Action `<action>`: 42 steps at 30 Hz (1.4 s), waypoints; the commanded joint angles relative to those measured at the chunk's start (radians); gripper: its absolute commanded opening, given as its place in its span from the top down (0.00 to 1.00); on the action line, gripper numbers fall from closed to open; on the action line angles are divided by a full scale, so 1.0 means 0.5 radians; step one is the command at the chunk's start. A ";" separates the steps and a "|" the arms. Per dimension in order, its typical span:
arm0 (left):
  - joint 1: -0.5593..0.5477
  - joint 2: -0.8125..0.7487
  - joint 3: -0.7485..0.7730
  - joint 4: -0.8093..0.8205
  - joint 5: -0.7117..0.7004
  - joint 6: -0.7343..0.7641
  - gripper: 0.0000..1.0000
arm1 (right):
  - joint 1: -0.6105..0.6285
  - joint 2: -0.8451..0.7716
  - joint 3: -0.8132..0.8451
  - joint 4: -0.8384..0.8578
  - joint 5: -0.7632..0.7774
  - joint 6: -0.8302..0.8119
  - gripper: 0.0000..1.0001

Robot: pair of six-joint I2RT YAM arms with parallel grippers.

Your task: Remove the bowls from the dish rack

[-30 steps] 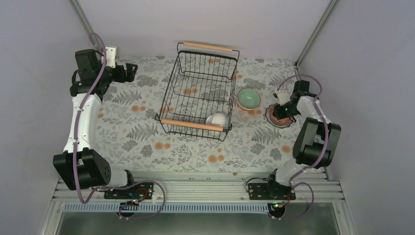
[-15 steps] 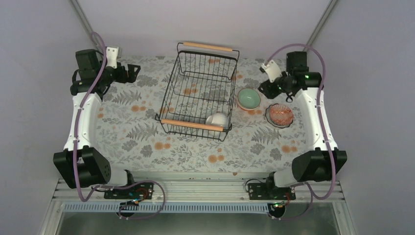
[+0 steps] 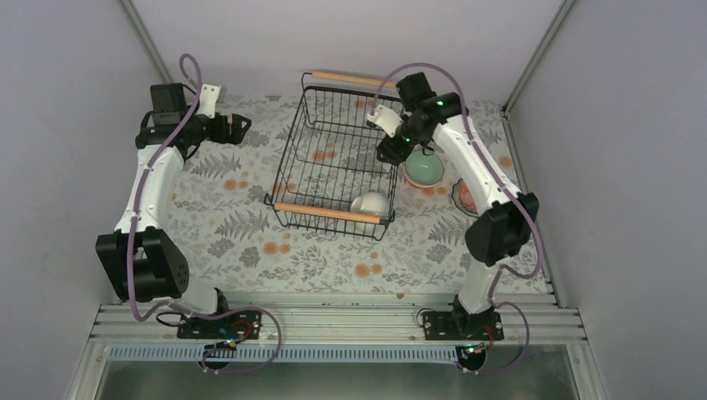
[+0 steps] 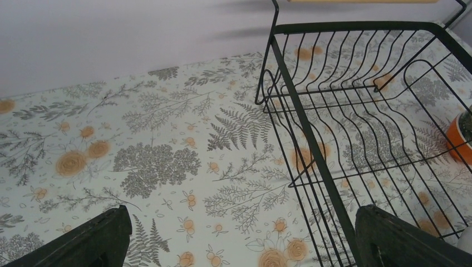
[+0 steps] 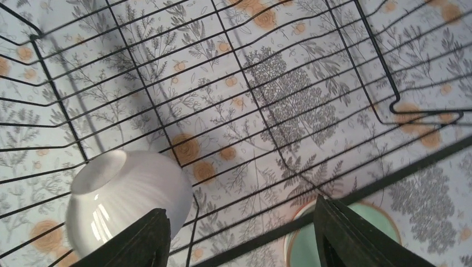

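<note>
Your right gripper (image 5: 240, 207) hovers over the right side of the dish rack (image 3: 288, 158), jaws spread and empty. One white bowl (image 3: 370, 202) sits in the rack's near right corner. A mint-green bowl (image 3: 423, 168) rests on the table (image 3: 225, 225) just right of the rack. Your left gripper (image 4: 239, 214), jaws wide apart, hangs at the rack's far left.

Bowl (image 3: 369, 202) in dish rack (image 3: 332, 146); second bowl (image 3: 423, 170) right of rack; third bowl (image 3: 460, 197) beyond.

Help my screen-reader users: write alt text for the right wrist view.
A white bowl lies inside the black wire dish rack, partly behind the open right gripper. A mint-green bowl sits outside the rack, on floral tablecloth.
</note>
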 commanded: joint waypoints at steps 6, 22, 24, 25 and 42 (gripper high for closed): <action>-0.047 -0.023 0.003 0.004 -0.082 0.078 0.00 | 0.214 0.243 0.142 -0.159 0.372 -0.263 0.35; -0.368 0.240 0.201 -0.182 -0.539 0.246 0.00 | 0.225 -0.067 -0.322 -0.048 0.240 -0.117 0.41; -0.402 0.282 0.261 -0.221 -0.552 0.244 0.00 | 0.235 -0.052 -0.313 -0.058 0.214 -0.131 0.41; -0.411 0.302 0.287 -0.229 -0.549 0.239 0.00 | 0.245 -0.043 -0.307 -0.047 0.207 -0.138 0.41; -0.558 0.560 0.388 -0.232 -0.697 0.208 0.00 | 0.454 0.409 0.027 -0.155 0.353 -0.249 0.40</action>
